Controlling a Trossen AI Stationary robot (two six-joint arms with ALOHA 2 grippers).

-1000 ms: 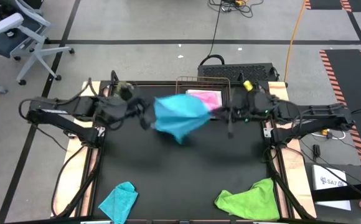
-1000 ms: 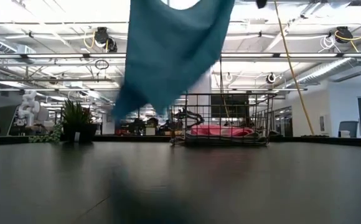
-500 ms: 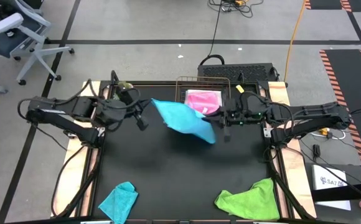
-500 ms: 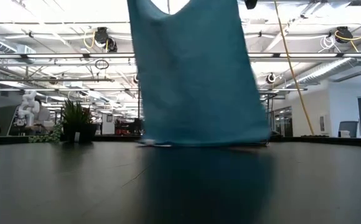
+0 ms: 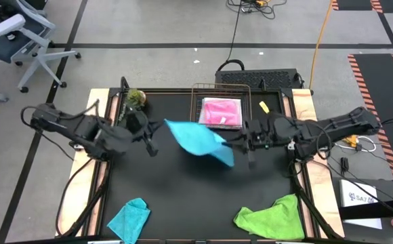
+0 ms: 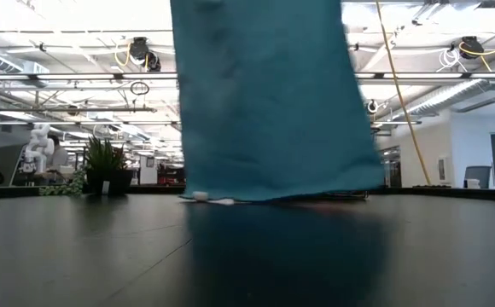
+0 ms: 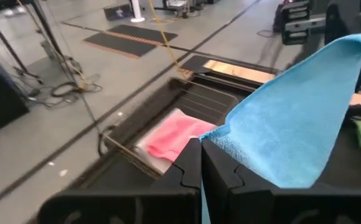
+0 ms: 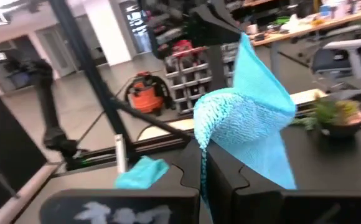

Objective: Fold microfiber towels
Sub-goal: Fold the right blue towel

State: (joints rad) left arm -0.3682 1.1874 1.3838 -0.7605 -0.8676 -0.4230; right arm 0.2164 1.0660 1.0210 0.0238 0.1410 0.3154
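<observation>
Sky blue towel [image 5: 200, 141] suspended above the bench [image 5: 183, 196], stretched between the two end effectors, one corner pinched in each. Hanging as a flat sheet in the low view, lower hem at or just above the bench surface; actual contact not determinable.

Left end effector [image 5: 157, 129] clamped shut on one towel corner, fingers [image 7: 190, 165] pressed together around the fabric in the left wrist view. Right end effector [image 5: 239, 140] likewise clamped shut on the opposite corner, cloth bunched over the fingertips [image 8: 215, 165] in the right wrist view.

Hot pink towel [image 5: 221, 112] lying folded in the wire basket [image 5: 196, 95], beyond the right end effector, toward the far edge of the bench. Teal towel [image 5: 130, 217] crumpled at the near edge, on the left end effector's side. Lime green towel [image 5: 271, 215] crumpled at the near edge, on the right end effector's side. White towel visible under the hot pink one. Small plant [image 5: 135, 97] standing just beyond the left end effector.

Step in hand, as judged: spreading the held towel, ahead of laying it down for folding. Next move likely calls for lowering both end effectors together, keeping the top edge taut, and drawing the sheet toward the near edge to lay it flat without wrinkles. Uneven lowering risks a skewed or bunched lay.
</observation>
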